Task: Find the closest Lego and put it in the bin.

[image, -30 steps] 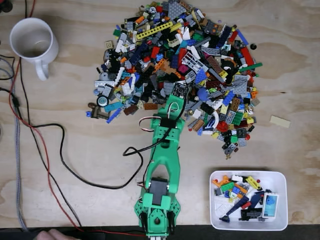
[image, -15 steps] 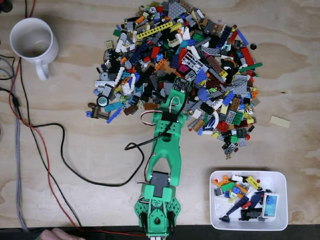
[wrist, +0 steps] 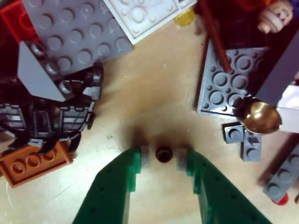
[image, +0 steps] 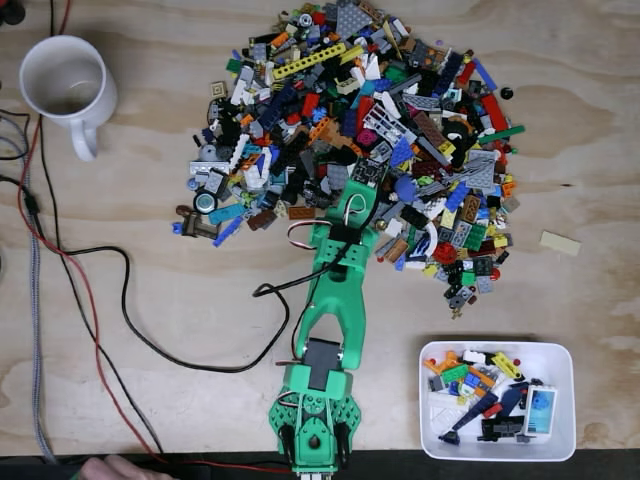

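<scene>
— Plywood table (image: 150,300) from above in the fixed view: what sits on it?

— A green arm (image: 330,320) reaches up from the bottom edge to the near rim of a big heap of mixed Lego (image: 360,140). The gripper's tip is hidden under the wrist there, so this view does not show how the jaws stand. The bin (image: 562,352), a shallow white tray, lies at the lower right, well apart from the arm and already holding a handful of pieces. A white mug (image: 66,88) stands at the upper left, black and red cables (image: 110,320) trail down the left side, and one tan plate (image: 560,243) lies alone to the right of the heap.

— And the wrist view?

— The gripper (wrist: 163,156) comes in from the bottom edge, its two green fingers (wrist: 117,186) parted a little. Between their tips sits a small dark round Lego stud (wrist: 163,154) on bare wood. The pale pads stand just beside it on either side; I cannot tell whether they touch it.

— What surrounds it?

— A grey studded plate (wrist: 79,32) and a black ribbed piece (wrist: 51,116) to the left, an orange brick (wrist: 32,163) below those, a white plate (wrist: 140,14) at the top, a dark grey plate (wrist: 229,84) and a gold dish (wrist: 261,117) to the right.
</scene>
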Robot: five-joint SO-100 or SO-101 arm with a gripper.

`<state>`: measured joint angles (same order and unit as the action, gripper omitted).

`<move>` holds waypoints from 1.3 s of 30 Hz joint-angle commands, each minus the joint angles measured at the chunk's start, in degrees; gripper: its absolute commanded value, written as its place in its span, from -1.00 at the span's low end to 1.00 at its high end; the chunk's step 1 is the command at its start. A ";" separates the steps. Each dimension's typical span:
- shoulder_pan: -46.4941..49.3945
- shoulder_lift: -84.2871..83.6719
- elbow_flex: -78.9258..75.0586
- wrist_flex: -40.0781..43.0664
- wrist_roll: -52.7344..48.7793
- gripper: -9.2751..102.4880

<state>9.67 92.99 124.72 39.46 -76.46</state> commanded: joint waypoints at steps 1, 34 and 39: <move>-0.35 0.35 -3.43 -1.32 0.09 -0.67; 18.02 22.59 -6.42 11.43 -8.96 -0.74; 29.71 27.51 -5.62 13.18 -13.80 -0.74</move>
<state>27.51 113.12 122.34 51.68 -86.48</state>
